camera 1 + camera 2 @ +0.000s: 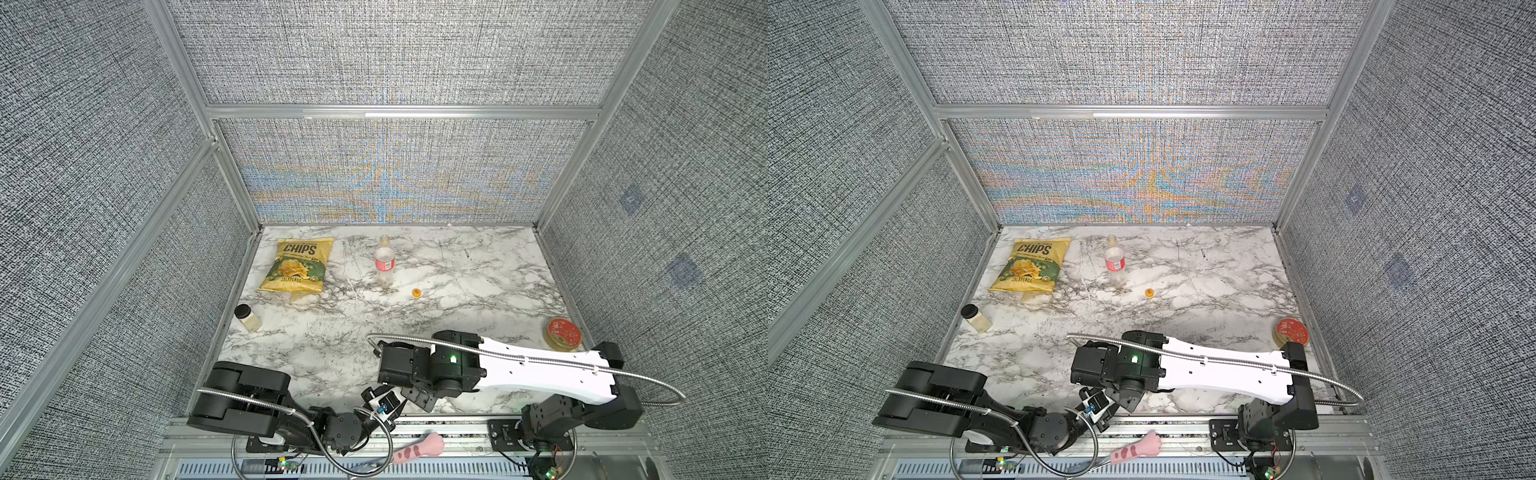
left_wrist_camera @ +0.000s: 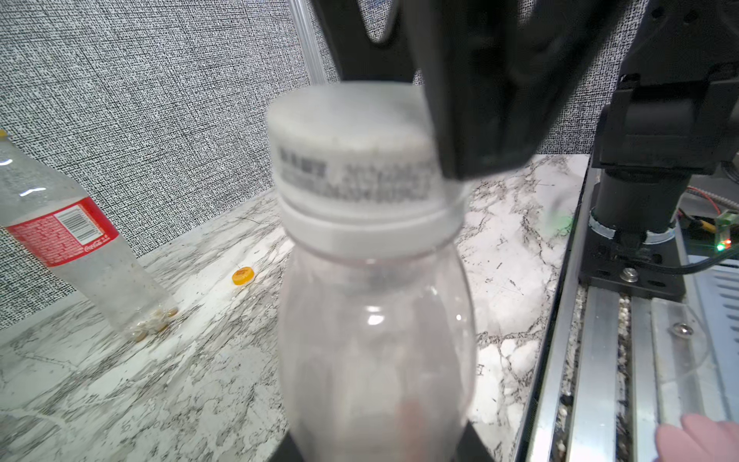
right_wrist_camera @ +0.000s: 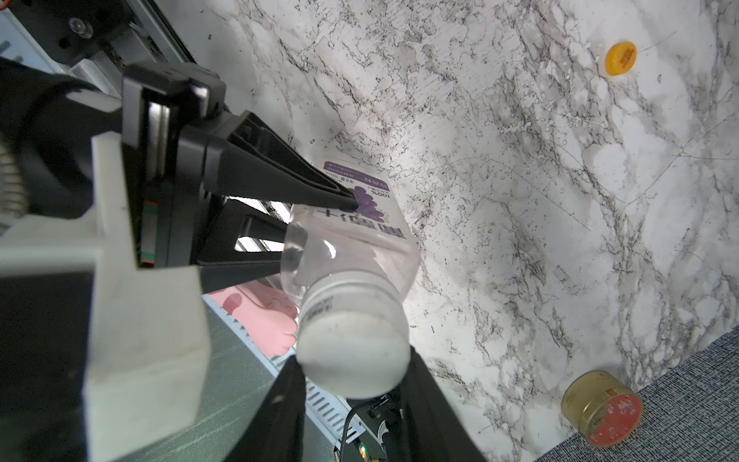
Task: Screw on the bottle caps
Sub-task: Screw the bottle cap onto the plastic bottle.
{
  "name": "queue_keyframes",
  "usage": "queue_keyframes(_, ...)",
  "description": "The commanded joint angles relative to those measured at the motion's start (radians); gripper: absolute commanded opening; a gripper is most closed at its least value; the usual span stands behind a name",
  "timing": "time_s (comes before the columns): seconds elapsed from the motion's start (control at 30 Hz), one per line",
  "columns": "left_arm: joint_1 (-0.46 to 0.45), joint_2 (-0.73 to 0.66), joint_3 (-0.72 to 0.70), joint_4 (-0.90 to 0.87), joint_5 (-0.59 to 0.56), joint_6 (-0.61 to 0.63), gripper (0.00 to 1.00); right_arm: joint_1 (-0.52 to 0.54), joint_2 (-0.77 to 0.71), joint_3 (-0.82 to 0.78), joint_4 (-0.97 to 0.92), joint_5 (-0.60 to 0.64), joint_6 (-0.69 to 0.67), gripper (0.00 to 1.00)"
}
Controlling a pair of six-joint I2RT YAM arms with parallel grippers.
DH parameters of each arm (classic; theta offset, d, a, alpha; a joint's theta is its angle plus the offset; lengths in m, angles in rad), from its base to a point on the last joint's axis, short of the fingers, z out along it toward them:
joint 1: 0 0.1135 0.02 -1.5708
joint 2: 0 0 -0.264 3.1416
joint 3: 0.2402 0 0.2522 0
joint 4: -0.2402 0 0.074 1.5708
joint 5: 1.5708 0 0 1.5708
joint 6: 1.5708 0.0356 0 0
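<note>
The left hand [image 3: 320, 226] is squeezing the short bottle [image 3: 360, 256] tight so it is not spinning. The right hand [image 3: 356, 378] is pinching the white cap [image 2: 348, 124] to twist it.

Yellow chips bag [image 1: 297, 266] lying flat at the far left of the marble worktop [image 1: 478, 270] — a small black-lidded jar [image 1: 248, 318] nearer, by the left edge. Gold tin with a red lid [image 1: 563, 332] at the right edge — a pink paw-shaped thing [image 1: 419, 446] on the front rail.
</note>
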Motion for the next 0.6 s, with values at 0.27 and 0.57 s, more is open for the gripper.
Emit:
queue_keyframes(0.27,-0.001,-0.002,0.002,0.129,0.008,0.01,0.32,-0.008,0.04,0.037,0.045,0.066,0.171,0.32)
queue_keyframes(0.57,-0.001,-0.001,0.002,0.128,0.01,0.008,0.32,-0.023,0.01,0.04,0.099,0.029,0.19,0.42)
